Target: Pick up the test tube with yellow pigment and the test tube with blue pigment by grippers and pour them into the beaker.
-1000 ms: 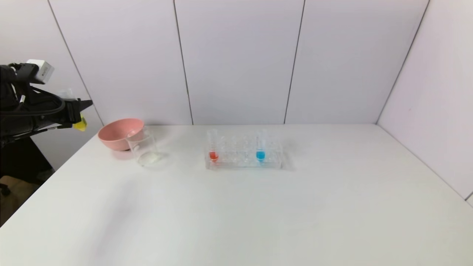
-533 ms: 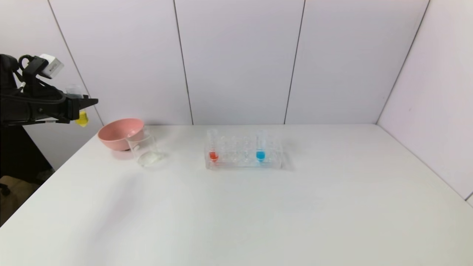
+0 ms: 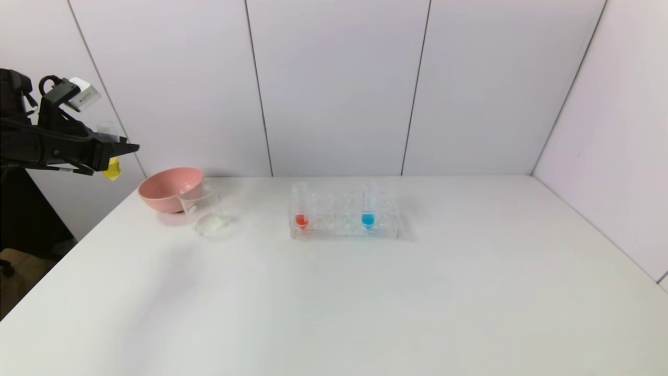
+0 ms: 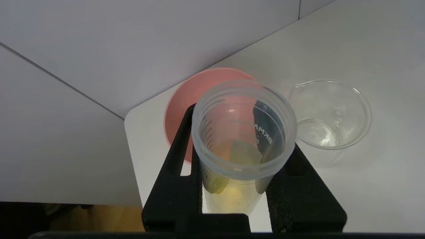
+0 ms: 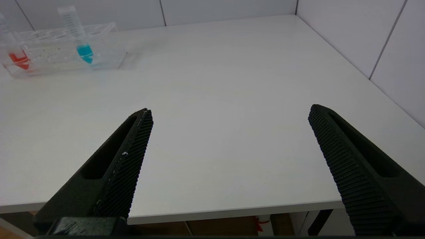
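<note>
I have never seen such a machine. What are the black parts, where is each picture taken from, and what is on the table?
It is a robot with two arms. One picture looks down from its head; the others look from each wrist. The left hand, raised at the table's left edge, is shut on the test tube with yellow pigment. The right hand is open above the table's near edge. On the white table stand a pink bowl, a beaker, and a clear rack holding the red tube and the test tube with blue pigment.

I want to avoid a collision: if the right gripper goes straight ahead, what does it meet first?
The right gripper, open, points across bare table. The way looks free; the rack stands off to one side.
</note>
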Robot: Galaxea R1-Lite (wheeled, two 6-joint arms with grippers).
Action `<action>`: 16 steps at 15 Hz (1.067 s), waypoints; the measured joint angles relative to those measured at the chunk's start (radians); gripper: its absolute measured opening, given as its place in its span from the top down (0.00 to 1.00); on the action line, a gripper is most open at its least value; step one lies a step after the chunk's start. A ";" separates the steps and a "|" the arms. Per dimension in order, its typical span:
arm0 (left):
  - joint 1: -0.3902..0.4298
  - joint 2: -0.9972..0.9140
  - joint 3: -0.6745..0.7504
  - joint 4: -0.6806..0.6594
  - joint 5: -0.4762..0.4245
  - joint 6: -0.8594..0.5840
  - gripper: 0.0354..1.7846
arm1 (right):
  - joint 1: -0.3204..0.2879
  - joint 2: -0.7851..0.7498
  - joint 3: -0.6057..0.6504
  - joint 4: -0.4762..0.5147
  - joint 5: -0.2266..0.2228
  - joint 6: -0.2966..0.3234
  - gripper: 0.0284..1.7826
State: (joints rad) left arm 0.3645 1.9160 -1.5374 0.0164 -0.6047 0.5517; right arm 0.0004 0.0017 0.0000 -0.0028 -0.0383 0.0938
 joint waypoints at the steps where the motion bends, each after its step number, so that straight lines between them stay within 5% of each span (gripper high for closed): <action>1: 0.000 0.009 -0.024 0.030 -0.008 0.022 0.71 | 0.000 0.000 0.000 0.000 0.000 -0.001 0.04; 10: -0.015 0.156 -0.437 0.548 -0.046 0.420 0.71 | 0.000 0.000 0.000 0.000 0.000 0.000 0.04; 16: -0.042 0.193 -0.454 0.562 -0.021 0.536 0.71 | 0.000 0.000 0.000 0.000 0.000 0.000 0.04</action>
State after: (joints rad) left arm 0.3223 2.1085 -1.9911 0.5781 -0.6262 1.0877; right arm 0.0000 0.0019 0.0000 -0.0028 -0.0383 0.0936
